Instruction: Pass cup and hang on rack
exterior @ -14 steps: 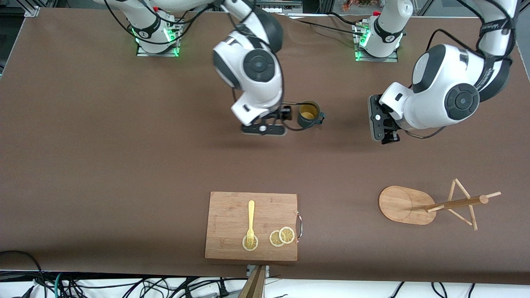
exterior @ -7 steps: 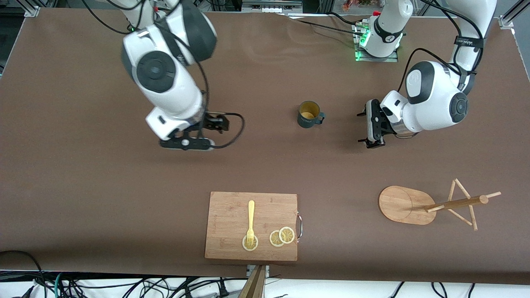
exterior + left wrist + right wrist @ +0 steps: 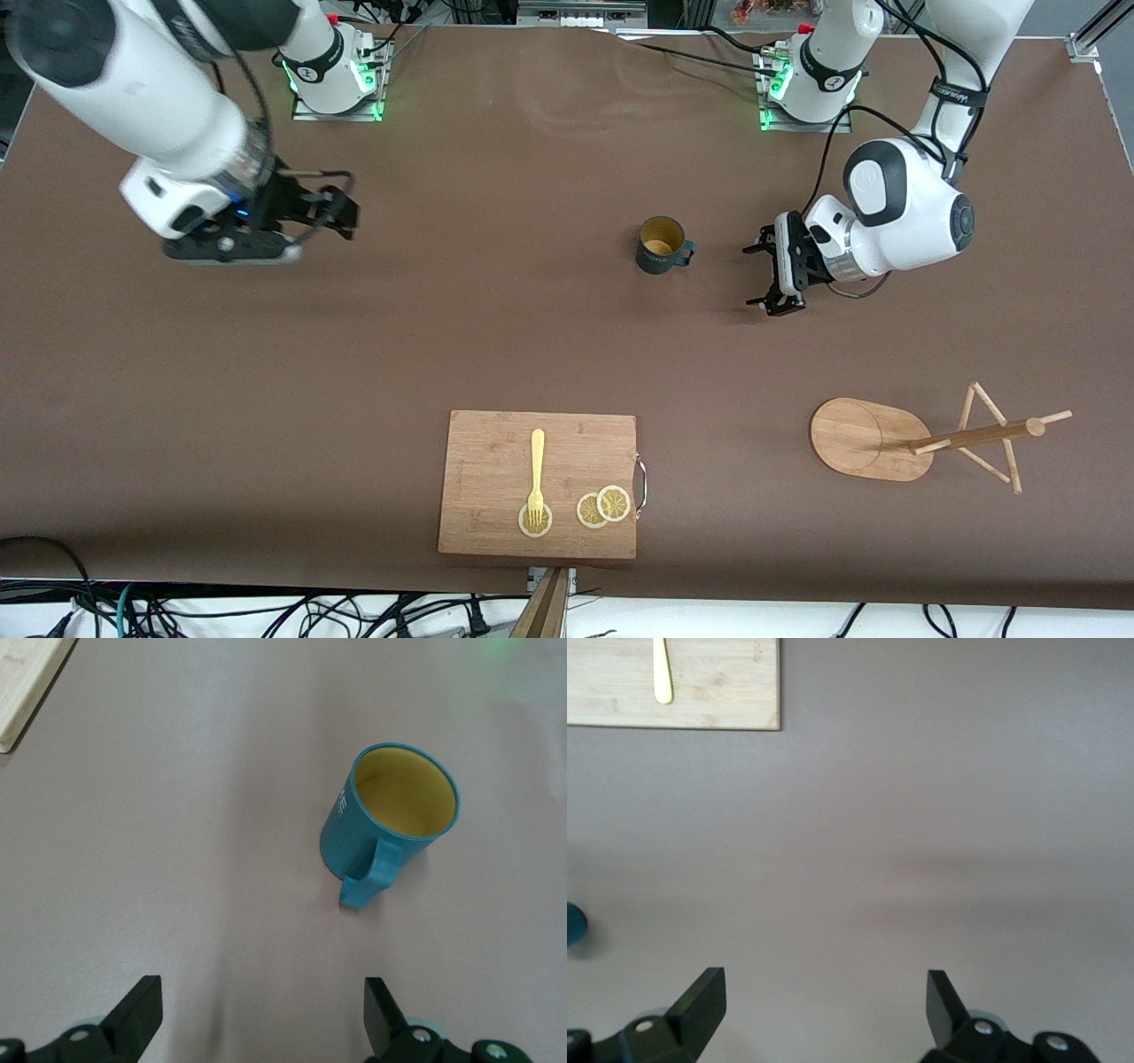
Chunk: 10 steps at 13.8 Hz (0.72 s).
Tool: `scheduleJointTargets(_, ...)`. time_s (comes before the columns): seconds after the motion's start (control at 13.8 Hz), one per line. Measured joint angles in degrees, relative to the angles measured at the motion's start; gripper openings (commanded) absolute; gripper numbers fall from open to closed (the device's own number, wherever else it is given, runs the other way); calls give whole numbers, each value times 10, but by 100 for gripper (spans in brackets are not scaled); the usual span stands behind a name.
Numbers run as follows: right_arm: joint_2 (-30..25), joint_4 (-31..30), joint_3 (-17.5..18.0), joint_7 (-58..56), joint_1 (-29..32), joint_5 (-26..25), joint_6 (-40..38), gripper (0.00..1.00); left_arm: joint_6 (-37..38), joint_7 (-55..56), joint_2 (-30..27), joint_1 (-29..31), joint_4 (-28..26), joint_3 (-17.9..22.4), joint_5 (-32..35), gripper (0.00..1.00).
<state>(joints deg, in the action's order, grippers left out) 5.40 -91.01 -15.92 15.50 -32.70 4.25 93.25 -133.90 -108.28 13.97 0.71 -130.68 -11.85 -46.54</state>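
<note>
Looking across a brown matte table (image 3: pixel 532 354), with a bamboo cutting board (image 3: pixel 538 461) at its six o'clock edge. Finding the teal cup (image 3: pixel 661 245) standing upright near the table's middle, long axis vertical, handle pointing to about four o'clock, toward the left gripper (image 3: pixel 769 276). Seeing that gripper low at the cup's three o'clock, near but not touching, fingers spread wide and empty. Seeing the right gripper (image 3: pixel 341 211) well apart at the cup's nine o'clock, likewise spread and empty, still moving away. Judging the left arm the nearer for the pickup. Placing the bamboo rack (image 3: pixel 873 440) at the cup's five o'clock, toward the left arm's end. Making out white lettering on the cup's side, too small to read.
</note>
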Motion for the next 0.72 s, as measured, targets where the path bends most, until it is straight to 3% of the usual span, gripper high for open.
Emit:
scheduleJointTargets(0.36,-36,-17,-45,-88,1,0,-18,100,-11,-140,61,-3,-7,-12,-151,100)
scheduleJointTargets(0.72,-36,-26,-48,-125,31,0,-21,100,-11,-173,88,-3,-8,-19,-170,100)
